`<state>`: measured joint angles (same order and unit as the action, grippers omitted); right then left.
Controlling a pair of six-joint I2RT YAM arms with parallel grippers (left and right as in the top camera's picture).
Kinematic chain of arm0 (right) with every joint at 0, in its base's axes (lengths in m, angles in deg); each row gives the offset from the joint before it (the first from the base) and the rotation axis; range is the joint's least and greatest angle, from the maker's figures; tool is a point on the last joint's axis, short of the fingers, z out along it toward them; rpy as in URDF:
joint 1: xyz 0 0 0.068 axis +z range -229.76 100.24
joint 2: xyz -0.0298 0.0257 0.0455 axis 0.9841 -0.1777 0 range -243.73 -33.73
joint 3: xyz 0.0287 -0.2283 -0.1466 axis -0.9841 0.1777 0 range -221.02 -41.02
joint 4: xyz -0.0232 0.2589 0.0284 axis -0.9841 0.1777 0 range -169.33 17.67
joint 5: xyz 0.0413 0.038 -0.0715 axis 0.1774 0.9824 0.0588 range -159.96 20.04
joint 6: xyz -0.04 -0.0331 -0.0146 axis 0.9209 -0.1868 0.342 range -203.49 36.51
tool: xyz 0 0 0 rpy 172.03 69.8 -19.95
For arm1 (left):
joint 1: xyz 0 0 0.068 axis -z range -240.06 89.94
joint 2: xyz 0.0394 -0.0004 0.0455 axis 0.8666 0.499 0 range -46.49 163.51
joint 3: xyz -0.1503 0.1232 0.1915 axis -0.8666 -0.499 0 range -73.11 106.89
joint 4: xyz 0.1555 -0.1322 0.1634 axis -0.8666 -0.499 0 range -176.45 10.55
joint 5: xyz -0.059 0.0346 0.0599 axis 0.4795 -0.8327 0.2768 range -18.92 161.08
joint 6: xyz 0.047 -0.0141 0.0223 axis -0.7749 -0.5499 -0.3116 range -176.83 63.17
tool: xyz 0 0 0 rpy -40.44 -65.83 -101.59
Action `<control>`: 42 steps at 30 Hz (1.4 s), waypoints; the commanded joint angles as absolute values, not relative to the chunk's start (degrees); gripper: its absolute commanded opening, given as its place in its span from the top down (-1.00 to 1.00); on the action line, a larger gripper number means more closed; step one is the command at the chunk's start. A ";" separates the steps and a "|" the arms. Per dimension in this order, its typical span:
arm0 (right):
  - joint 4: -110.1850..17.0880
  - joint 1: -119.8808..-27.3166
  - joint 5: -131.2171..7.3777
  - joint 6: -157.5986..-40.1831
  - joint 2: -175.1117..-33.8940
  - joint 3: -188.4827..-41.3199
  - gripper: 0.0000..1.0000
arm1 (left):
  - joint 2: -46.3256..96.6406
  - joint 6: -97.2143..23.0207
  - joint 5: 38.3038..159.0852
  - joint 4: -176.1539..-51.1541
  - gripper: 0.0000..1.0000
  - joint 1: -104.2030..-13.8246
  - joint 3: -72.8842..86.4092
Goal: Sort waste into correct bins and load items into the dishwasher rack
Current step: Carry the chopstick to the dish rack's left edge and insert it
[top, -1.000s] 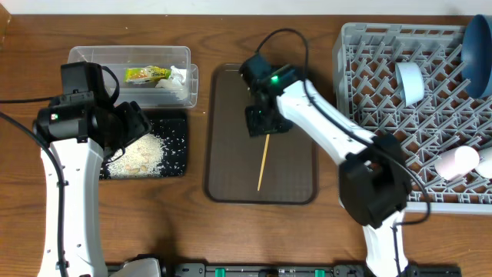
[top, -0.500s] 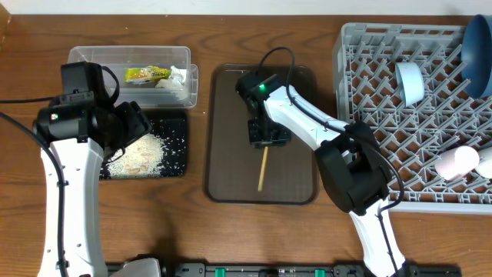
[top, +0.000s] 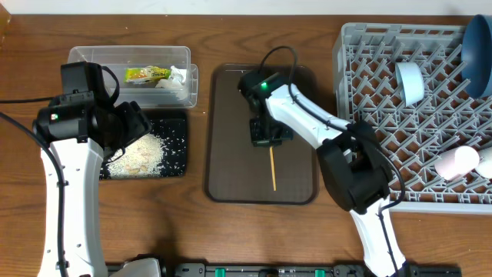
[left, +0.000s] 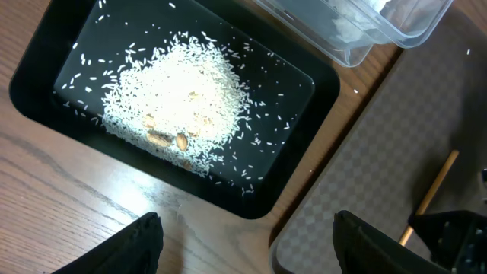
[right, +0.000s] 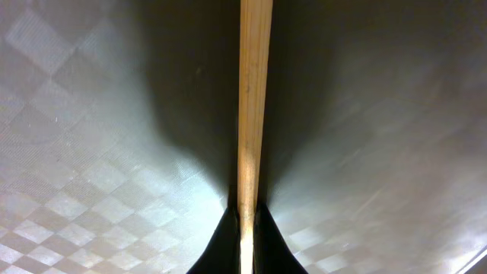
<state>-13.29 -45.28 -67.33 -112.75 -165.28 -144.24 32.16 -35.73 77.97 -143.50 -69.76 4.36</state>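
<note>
My right gripper (top: 268,138) is shut on one wooden chopstick (top: 272,168) over the brown serving tray (top: 231,169); in the right wrist view the stick (right: 254,99) runs up from between the closed fingertips (right: 246,228). My left gripper (left: 247,243) is open and empty above the black tray (top: 182,158), which holds loose rice (top: 138,156) (left: 179,95). The clear tub (top: 181,55) holds the yellow-green wrapper (top: 146,75) and white tissue (top: 177,81). The grey rack (top: 369,85) holds the dark-blue dish (top: 477,50), light-blue bowl (top: 410,82), pink cup (top: 456,163) and a pale cup (top: 486,161) at the frame edge.
The brown serving tray lies between the bins and the rack. The right arm's base (top: 369,185) stands at the rack's near left corner. Bare wood table (top: 184,231) lies in front of the trays.
The right gripper moved down over the chopstick and closed on its upper end. The chopstick swung from slanting left to pointing nearly straight toward the front edge. The left arm stayed still.
</note>
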 commanded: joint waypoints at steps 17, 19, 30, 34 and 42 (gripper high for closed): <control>-5.56 -68.91 -66.35 -90.39 -141.54 -150.01 0.98 | 32.12 -36.26 77.49 -143.50 -0.48 -70.02 4.01; -4.55 -71.49 -64.97 -88.55 -142.20 -149.93 0.98 | 32.12 -36.26 77.49 -143.50 -0.47 -70.02 4.01; -5.69 -75.47 -66.94 -85.54 -147.42 -143.59 0.98 | 32.12 -36.26 77.49 -143.50 -0.48 -70.02 4.01; -6.10 -75.42 -66.91 -85.56 -150.39 -141.95 0.98 | 32.12 -36.26 77.47 -143.52 -0.47 -70.02 4.01; -6.17 -75.25 -66.70 -85.56 -153.78 -141.77 0.97 | 32.12 -36.26 77.47 -143.50 -0.48 -70.02 4.01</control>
<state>-6.04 -75.36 -66.54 -86.63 -153.56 -141.77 32.16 -35.73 78.00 -143.50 -69.76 4.36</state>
